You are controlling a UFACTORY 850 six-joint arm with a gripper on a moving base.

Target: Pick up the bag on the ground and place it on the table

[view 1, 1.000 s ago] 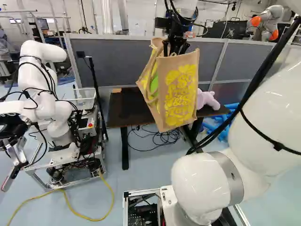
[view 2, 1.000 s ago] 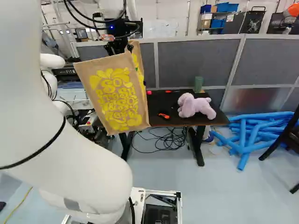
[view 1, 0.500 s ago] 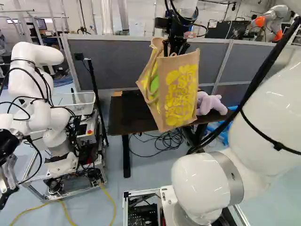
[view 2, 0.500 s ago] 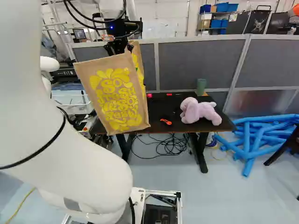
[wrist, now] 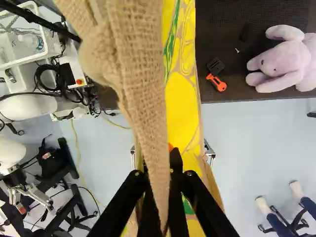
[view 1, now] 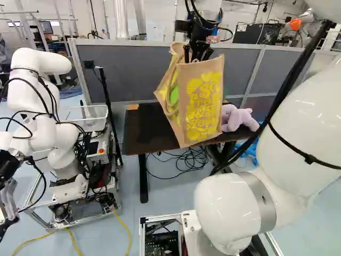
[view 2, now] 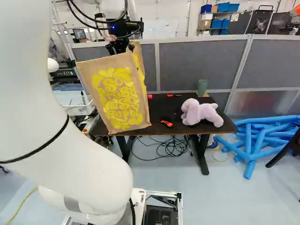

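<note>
Claw: one, two-fingered, clasping the burlap of the bag between its fingers. Bag: printed yellow, hung tilted in the air near the table; contact with it cannot be told. On table: pink plush, orange cutter, green cylinder. Below: coiled cables. Beside: blue tubes.

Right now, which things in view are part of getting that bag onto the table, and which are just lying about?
Part of the job:
- burlap bag, hanging from the gripper
- table

Just lying about:
- pink plush toy
- orange tool
- green cup-like object
- blue tubes
</note>
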